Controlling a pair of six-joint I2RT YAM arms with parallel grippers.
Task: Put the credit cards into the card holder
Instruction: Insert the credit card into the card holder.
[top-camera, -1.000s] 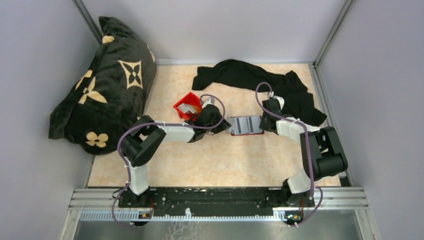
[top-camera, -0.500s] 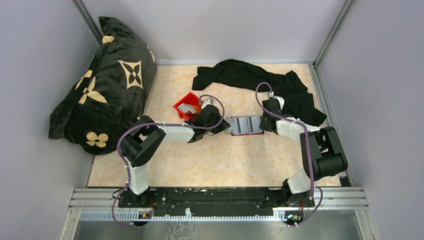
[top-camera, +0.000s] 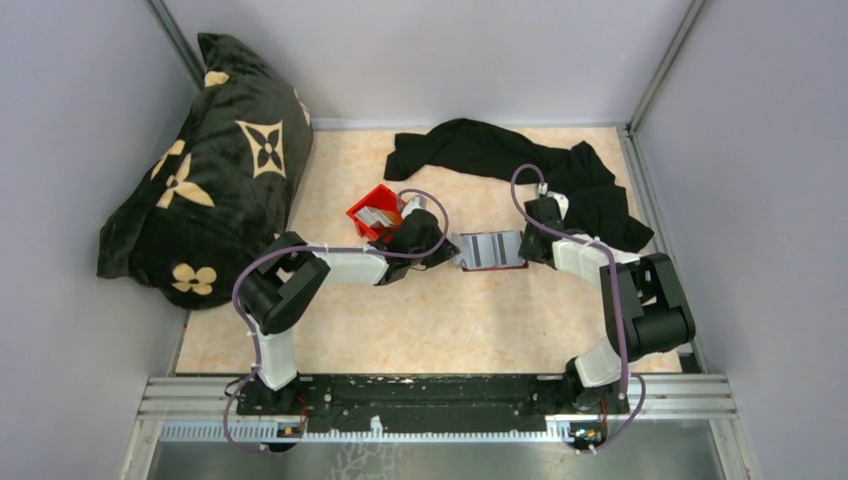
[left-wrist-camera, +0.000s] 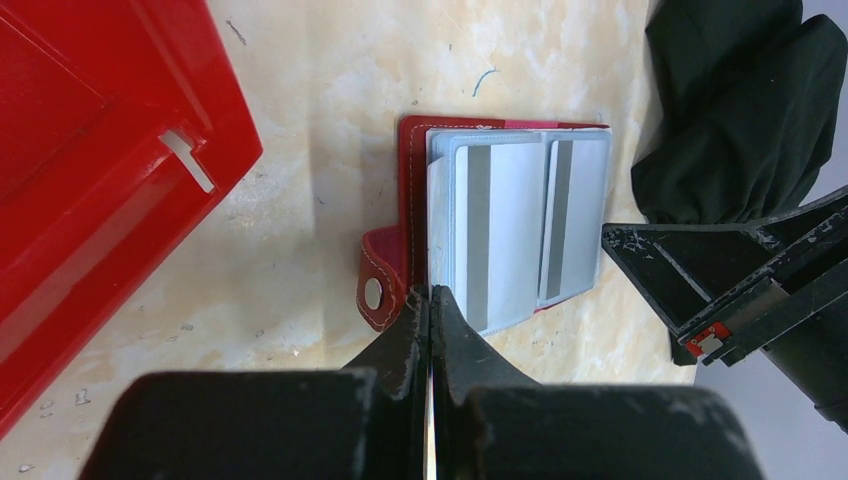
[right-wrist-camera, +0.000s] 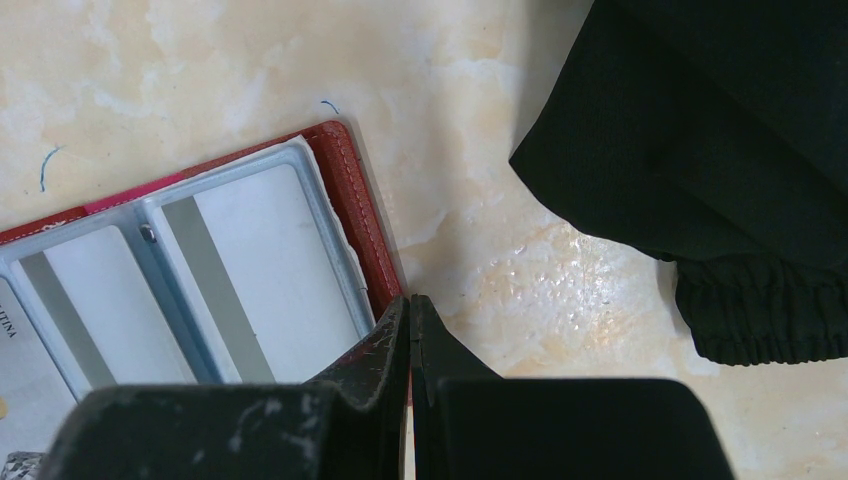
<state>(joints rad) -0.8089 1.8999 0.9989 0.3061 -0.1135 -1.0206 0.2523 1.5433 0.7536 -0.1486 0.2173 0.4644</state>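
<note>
- The card holder (top-camera: 491, 251) is lying open mid-tabletop (top-camera: 450, 320), slightly toward the far edge, with two credit cards (left-wrist-camera: 497, 235) sitting in its pale pockets.
- The left fingers (left-wrist-camera: 405, 335) are pressing together at its snap-side edge. The right fingers (right-wrist-camera: 375, 350) are meeting at the opposite red border. Whether either pair is pinching anything cannot be told.
- Nothing is shifting over the last second, so insertion is probably pausing. More cards seem to be waiting in the red bin (top-camera: 372, 210).

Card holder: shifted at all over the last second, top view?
No. The card holder lies in the same spot as in both earlier frames, judged against the red bin to its left and the black cloth behind it.
</note>
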